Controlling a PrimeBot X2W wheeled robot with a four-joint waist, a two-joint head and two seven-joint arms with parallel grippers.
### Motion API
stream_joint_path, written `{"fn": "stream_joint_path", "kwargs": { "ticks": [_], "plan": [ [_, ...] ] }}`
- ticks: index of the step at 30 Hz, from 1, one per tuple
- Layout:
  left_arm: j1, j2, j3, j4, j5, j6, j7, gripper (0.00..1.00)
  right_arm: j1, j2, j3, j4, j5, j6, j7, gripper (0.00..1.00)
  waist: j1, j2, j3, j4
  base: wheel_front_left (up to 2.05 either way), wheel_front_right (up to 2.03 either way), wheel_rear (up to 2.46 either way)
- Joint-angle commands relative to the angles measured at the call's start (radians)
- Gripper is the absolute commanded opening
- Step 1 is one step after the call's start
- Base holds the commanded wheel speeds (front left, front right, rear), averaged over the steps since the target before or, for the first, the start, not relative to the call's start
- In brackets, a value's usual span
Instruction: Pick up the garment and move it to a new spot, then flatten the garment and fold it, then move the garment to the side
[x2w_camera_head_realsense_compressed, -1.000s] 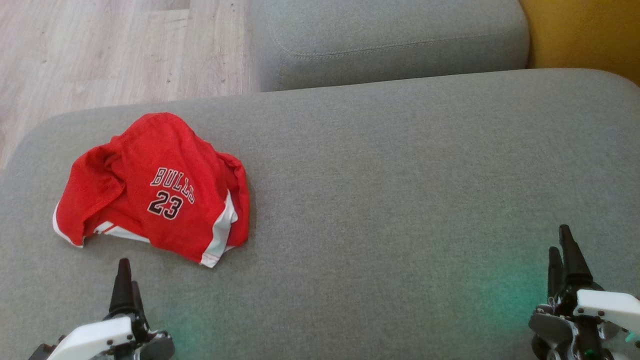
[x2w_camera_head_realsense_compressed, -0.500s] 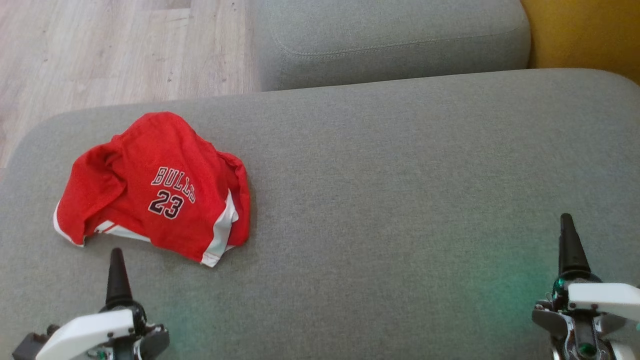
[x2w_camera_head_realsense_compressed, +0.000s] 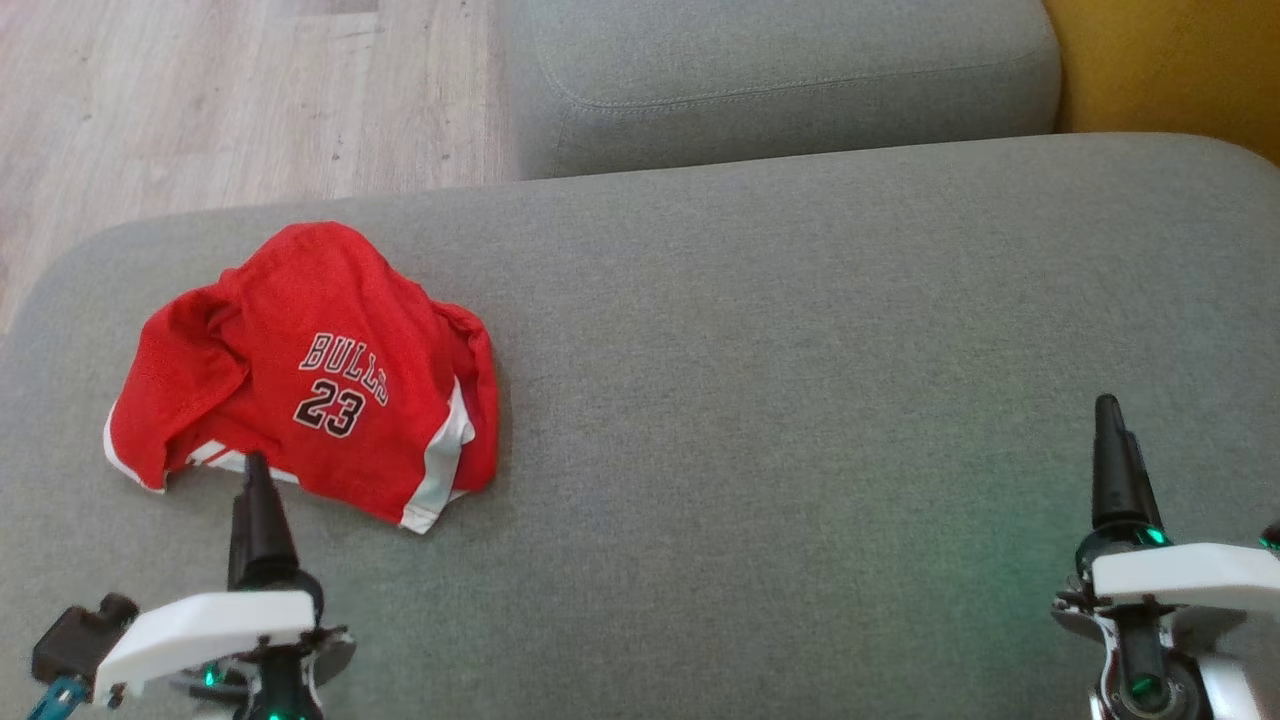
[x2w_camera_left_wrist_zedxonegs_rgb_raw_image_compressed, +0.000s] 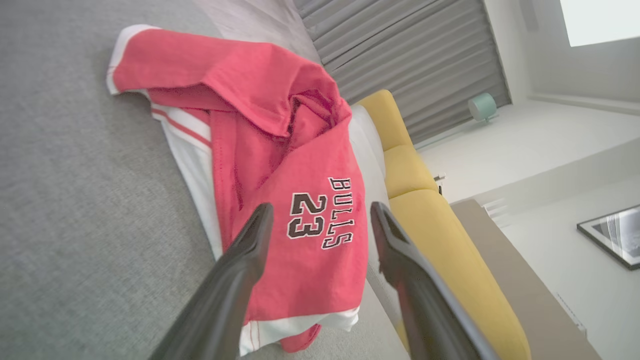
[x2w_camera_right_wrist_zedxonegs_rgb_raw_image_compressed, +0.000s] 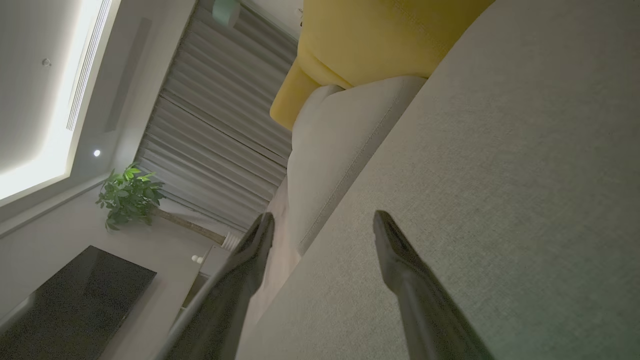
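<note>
The garment (x2w_camera_head_realsense_compressed: 310, 375) is a red jersey with white trim and "BULLS 23" on it, lying crumpled at the left of the grey sofa cushion (x2w_camera_head_realsense_compressed: 780, 400). My left gripper (x2w_camera_head_realsense_compressed: 255, 470) hangs just in front of its near hem, open and holding nothing. In the left wrist view the garment (x2w_camera_left_wrist_zedxonegs_rgb_raw_image_compressed: 280, 165) lies ahead of the spread left gripper (x2w_camera_left_wrist_zedxonegs_rgb_raw_image_compressed: 317, 212). My right gripper (x2w_camera_head_realsense_compressed: 1110, 420) is far off at the lower right over bare cushion, open; the right wrist view has the right gripper (x2w_camera_right_wrist_zedxonegs_rgb_raw_image_compressed: 322, 220) over the cushion (x2w_camera_right_wrist_zedxonegs_rgb_raw_image_compressed: 475, 175).
A second grey cushion (x2w_camera_head_realsense_compressed: 780, 80) lies beyond the main one. Wooden floor (x2w_camera_head_realsense_compressed: 230, 90) is at the upper left, past the cushion's rounded edge. A yellow sofa part (x2w_camera_head_realsense_compressed: 1170, 60) stands at the upper right. Bare cushion stretches right of the garment.
Both grippers have advanced up the head view; the left one's tip now reaches the garment's near hem. The garment lies as before.
</note>
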Motion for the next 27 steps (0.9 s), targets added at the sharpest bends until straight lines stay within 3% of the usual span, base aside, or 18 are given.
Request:
{"fn": "stream_joint_path", "kwargs": {
  "ticks": [1, 27],
  "plan": [
    [-0.055, 0.008, -0.002, -0.049, 0.043, 0.004, -0.013, 1.0, -0.051, -0.006, 0.013, -0.047, -0.043, 0.0, -0.012, 1.0, 0.0, -0.0001, 0.0, 0.0, 0.0, 0.0, 0.0],
    [-0.093, 0.038, -0.209, -0.039, 0.526, 0.033, -0.089, 1.0, -0.045, -0.007, 0.075, -0.1, -0.467, 0.0, -0.088, 1.0, 0.0, -0.0001, 0.007, -0.011, 0.0, 0.0, 0.0]
  ]
}}
